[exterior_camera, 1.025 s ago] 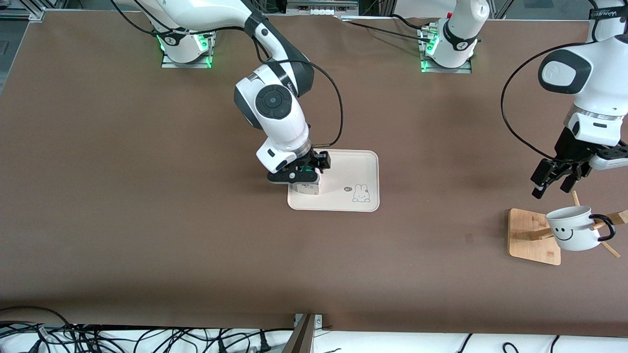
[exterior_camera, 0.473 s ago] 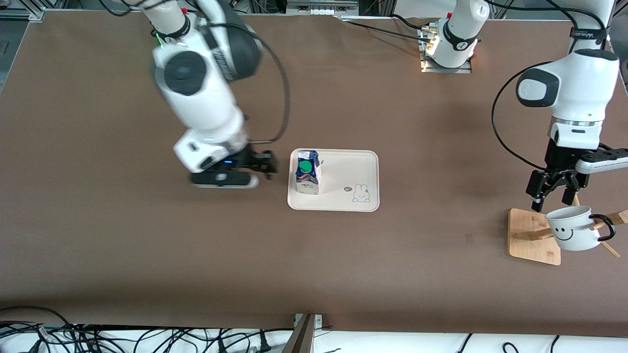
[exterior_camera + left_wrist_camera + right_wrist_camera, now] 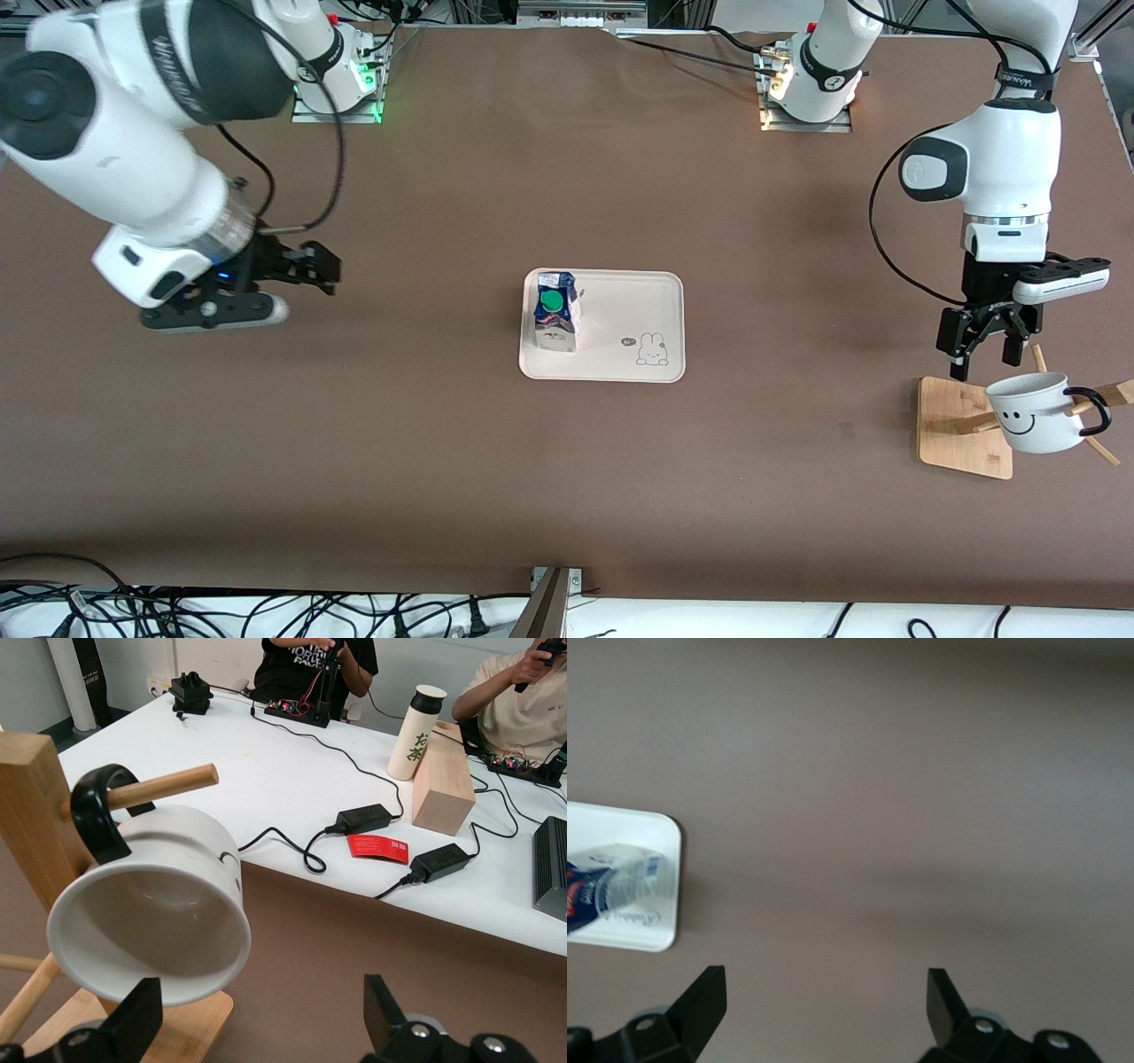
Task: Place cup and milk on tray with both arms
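- Brown table (image 3: 567, 461): milk (image 3: 555, 312) upright on tray (image 3: 620, 306), mid-table.
- Right gripper (image 3: 297, 270), released, over bare table nr right arm's end.
- Left gripper (image 3: 983, 341), released, apparently just above cup (image 3: 1032, 412) on wooden rack (image 3: 961, 430) nr left arm's end.

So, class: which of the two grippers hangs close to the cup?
The left gripper, open just above the cup on its wooden rack; the right gripper is over bare table.

Brown table (image 3: 443, 461) carries tray (image 3: 660, 292) and wooden rack base (image 3: 943, 408).

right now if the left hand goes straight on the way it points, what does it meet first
Most likely the cup: the open left hand faces its mouth where it hangs on the wooden rack. Depth is unclear, so the hand could instead pass its rim and meet the rack's base.
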{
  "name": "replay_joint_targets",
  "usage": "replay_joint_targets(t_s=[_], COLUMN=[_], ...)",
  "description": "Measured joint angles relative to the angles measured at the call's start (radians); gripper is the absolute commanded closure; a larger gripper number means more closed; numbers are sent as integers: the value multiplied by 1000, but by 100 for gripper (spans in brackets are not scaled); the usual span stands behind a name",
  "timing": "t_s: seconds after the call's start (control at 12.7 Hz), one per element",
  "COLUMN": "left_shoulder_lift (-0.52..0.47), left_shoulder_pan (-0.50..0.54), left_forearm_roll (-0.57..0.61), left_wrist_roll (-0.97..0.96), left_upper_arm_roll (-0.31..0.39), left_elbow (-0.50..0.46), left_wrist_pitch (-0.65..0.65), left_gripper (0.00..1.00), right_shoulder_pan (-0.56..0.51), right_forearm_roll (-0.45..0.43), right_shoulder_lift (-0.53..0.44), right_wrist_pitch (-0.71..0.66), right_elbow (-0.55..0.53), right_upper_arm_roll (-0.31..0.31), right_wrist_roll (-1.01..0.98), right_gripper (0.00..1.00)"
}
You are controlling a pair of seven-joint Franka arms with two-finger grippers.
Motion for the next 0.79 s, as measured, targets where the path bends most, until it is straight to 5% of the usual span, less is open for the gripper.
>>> replay_joint_targets(t_s=[0.32, 0.55, 0.79], left_shoulder_lift=[24, 59, 108], left_shoulder_pan=[0, 1, 3], left_forearm_roll=[0, 0, 0], left_wrist_roll=[-1, -1, 0], left_upper_arm_roll=[1, 3, 6], left_elbow=[9, 59, 126], left_wrist_pitch=[17, 18, 18], left_gripper=[0, 0, 0], right_shoulder_pan=[-134, -372, -421], right_forearm_roll=[18, 14, -7], right_shoulder_lift=[-66, -145, -220], right_wrist_pitch=[-80, -93, -63], right_elbow=[-21, -88, -185], right_upper_arm_roll=[-2, 183, 244], right_wrist_roll=[-159, -204, -205], right_gripper=[0, 0, 0])
